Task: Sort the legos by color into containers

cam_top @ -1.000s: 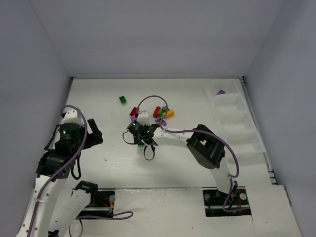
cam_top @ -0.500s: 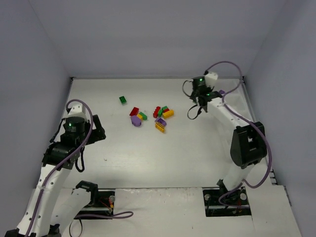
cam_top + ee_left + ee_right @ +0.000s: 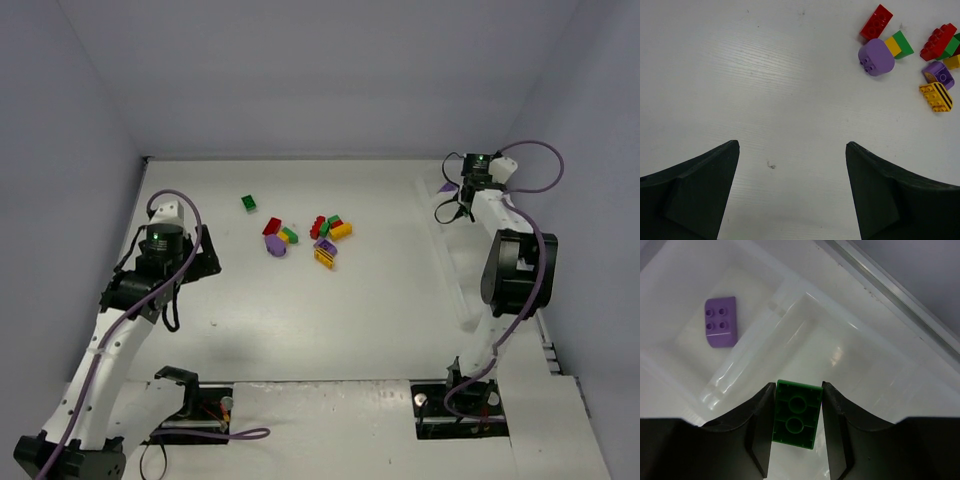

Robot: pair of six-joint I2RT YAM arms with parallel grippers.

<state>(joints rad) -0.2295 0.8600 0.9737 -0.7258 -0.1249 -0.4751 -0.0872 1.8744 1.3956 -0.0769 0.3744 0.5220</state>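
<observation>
My right gripper (image 3: 799, 386) is shut on a green lego (image 3: 796, 413), held underside up over the second compartment of the translucent white tray (image 3: 755, 356). A purple lego (image 3: 720, 321) lies in the end compartment next to it. From above, the right gripper (image 3: 452, 205) is at the far end of the tray (image 3: 500, 262). My left gripper (image 3: 792, 146) is open and empty above bare table, left of the pile: a red brick (image 3: 876, 22), a round purple one (image 3: 876, 56), a yellow-green one (image 3: 898, 44) and a striped yellow one (image 3: 936, 96). The left gripper (image 3: 205, 262) shows from above.
A lone green brick (image 3: 248, 202) lies at the back left of the pile (image 3: 320, 238). Grey walls close the table on three sides. The right arm's purple cable (image 3: 530, 160) loops over the tray's far end.
My right arm has swung from the pile to the tray at the far right, carrying the green lego. My left arm has shifted forward and slightly right.
</observation>
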